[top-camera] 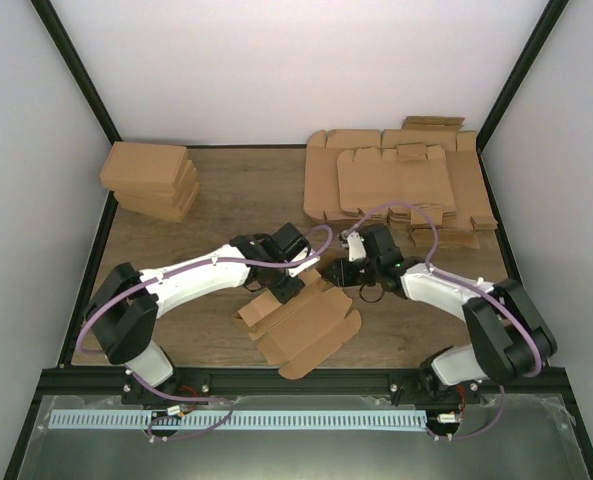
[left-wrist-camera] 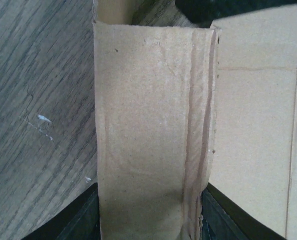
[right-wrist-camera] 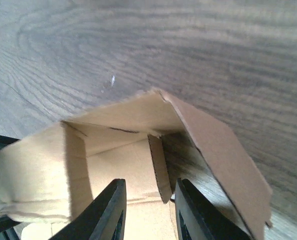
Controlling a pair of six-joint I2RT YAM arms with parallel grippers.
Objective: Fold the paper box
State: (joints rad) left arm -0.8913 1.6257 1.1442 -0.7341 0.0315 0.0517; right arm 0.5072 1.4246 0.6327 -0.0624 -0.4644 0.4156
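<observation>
The paper box [top-camera: 311, 325] lies partly folded on the wooden table between my two arms. My left gripper [top-camera: 281, 287] reaches it from the left and is shut on a raised double-layered side wall [left-wrist-camera: 148, 100]. That wall fills the gap between the two black fingers [left-wrist-camera: 83, 217]. My right gripper [top-camera: 342, 272] comes in from the right at the box's far end and stands open. A small end tab [right-wrist-camera: 158, 167] stands between its fingers [right-wrist-camera: 108, 210], close to the right one, with a gap on its left. An outer flap [right-wrist-camera: 223, 155] leans over the table beside it.
A stack of folded brown boxes [top-camera: 151, 180] sits at the back left. Many overlapping flat cardboard sheets [top-camera: 396, 185] cover the back right. Black frame posts [top-camera: 76, 70] rise at both back corners, and a metal rail [top-camera: 276, 418] runs along the near edge.
</observation>
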